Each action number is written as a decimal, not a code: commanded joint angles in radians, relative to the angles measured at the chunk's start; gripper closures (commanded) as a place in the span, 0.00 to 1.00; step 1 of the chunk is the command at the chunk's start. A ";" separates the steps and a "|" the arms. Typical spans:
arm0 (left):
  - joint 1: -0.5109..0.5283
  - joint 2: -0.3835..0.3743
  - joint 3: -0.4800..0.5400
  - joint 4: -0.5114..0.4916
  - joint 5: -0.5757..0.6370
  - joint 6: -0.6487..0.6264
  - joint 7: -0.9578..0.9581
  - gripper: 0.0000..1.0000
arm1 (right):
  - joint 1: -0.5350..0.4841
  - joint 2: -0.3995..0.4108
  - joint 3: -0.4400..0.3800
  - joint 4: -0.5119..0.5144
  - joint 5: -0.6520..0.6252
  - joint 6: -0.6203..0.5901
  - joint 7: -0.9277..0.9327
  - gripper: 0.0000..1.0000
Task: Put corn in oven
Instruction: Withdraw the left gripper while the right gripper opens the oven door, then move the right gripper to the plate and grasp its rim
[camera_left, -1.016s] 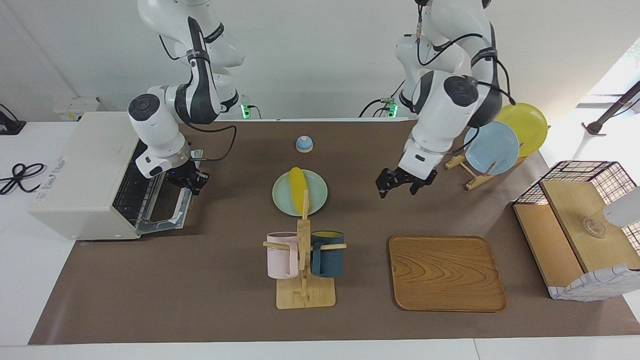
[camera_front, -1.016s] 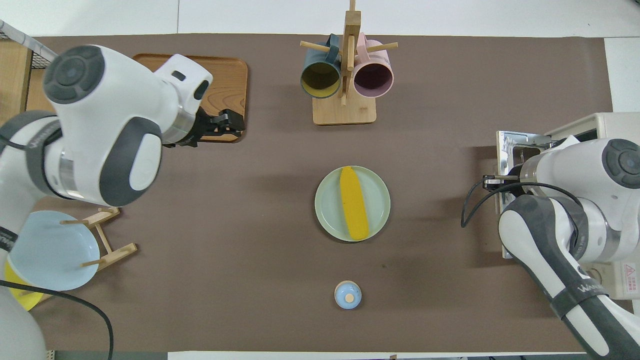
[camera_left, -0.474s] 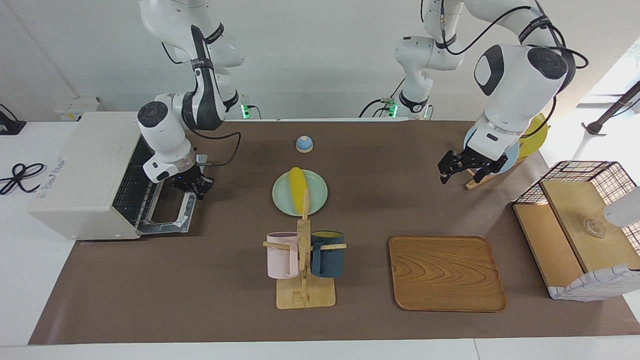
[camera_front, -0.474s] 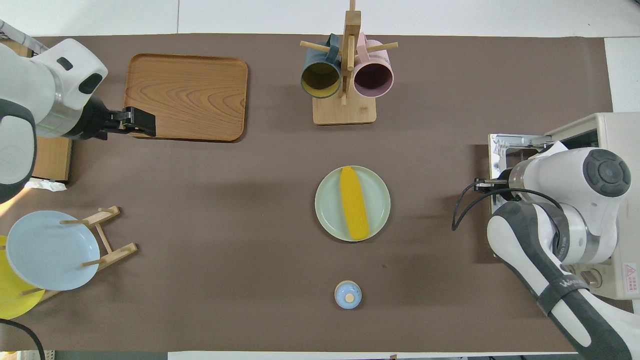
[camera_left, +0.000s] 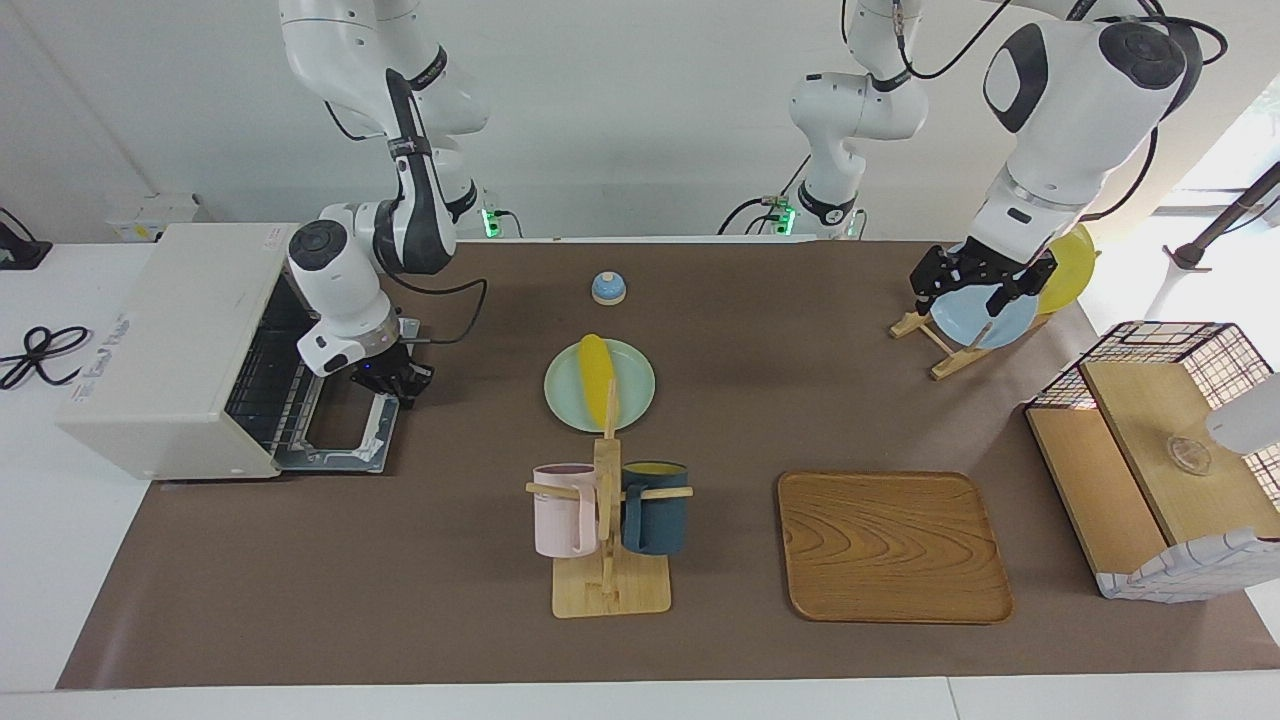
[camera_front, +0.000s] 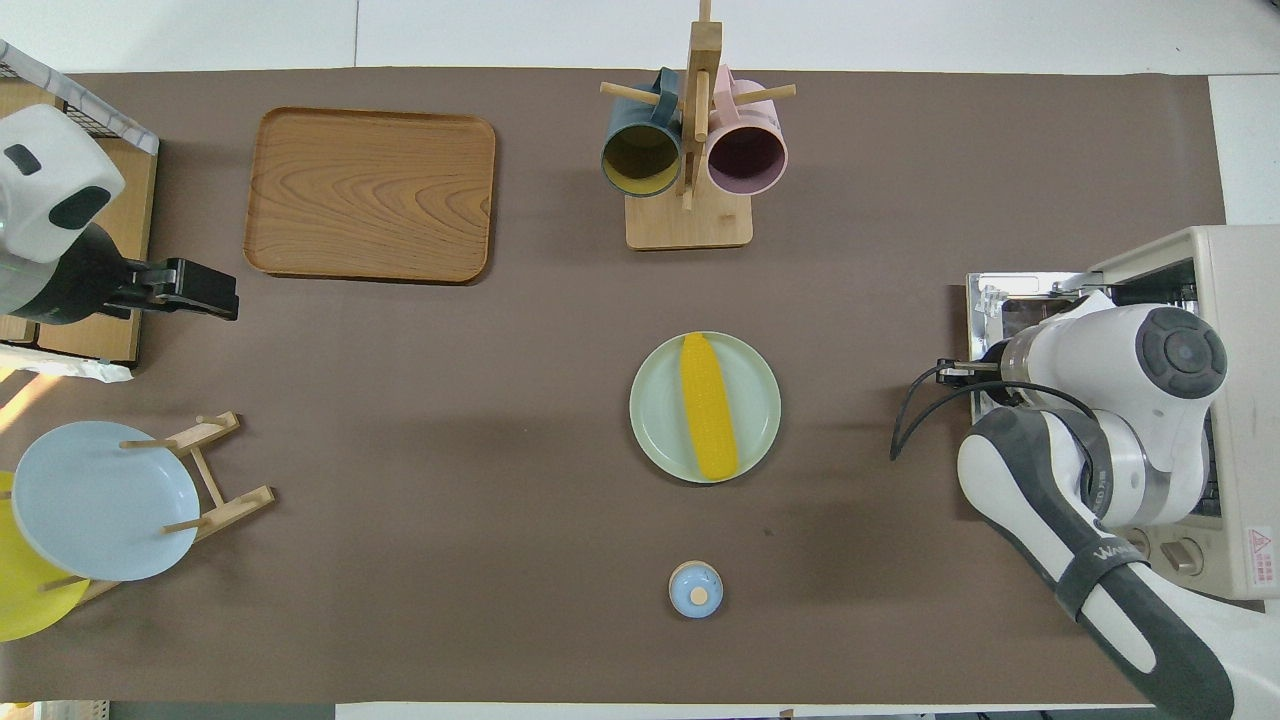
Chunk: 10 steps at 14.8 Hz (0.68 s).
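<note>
The corn (camera_left: 597, 379) is seen lying on a pale green plate (camera_left: 632, 402) at the middle of the tabletop (camera_left: 460, 560), well apart from both grippers. The oven (camera_left: 165, 345) stands at the right arm's end of the tabletop with its door (camera_left: 345, 430) dropped flat, the wire rack exposed.

The right gripper (camera_left: 392, 380) is placed at the open door's edge; whether its jaws are open or closed cannot be told. The left gripper (camera_left: 975, 278) is held up between the wooden tray and the plate rack (camera_left: 940, 340) with its jaws spread and nothing between them.

Several risks are judged from here. The cob is rounded, ribbed and tapered, so it could be rolled on the plate or squeezed out if it is gripped off-centre. The plate could be dragged along with it. The mug stand (camera_left: 607, 530), just beside the plate and farther from the robots, could be struck by a low approach. The lowered door could be knocked on the way in.

As for writing, "Franka" lettering is partly made out on the right arm's forearm in the overhead view, and a red warning sticker (camera_front: 1261, 546) is seen on the oven; its text cannot be read.
</note>
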<state>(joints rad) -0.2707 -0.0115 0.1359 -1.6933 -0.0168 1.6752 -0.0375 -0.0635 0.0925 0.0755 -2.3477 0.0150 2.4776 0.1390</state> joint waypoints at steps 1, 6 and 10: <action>0.008 -0.024 -0.007 -0.012 0.026 -0.020 0.004 0.00 | 0.063 -0.005 -0.028 -0.018 -0.038 0.004 0.124 1.00; 0.164 -0.027 -0.154 -0.012 0.024 -0.015 0.011 0.00 | 0.189 -0.008 -0.026 0.138 -0.038 -0.185 0.266 1.00; 0.174 -0.019 -0.180 -0.003 0.021 -0.023 0.004 0.00 | 0.318 -0.011 -0.014 0.330 -0.036 -0.393 0.370 0.79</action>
<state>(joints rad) -0.1032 -0.0212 -0.0336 -1.6944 -0.0136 1.6704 -0.0365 0.1919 0.0740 0.0574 -2.1093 -0.0026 2.1675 0.4265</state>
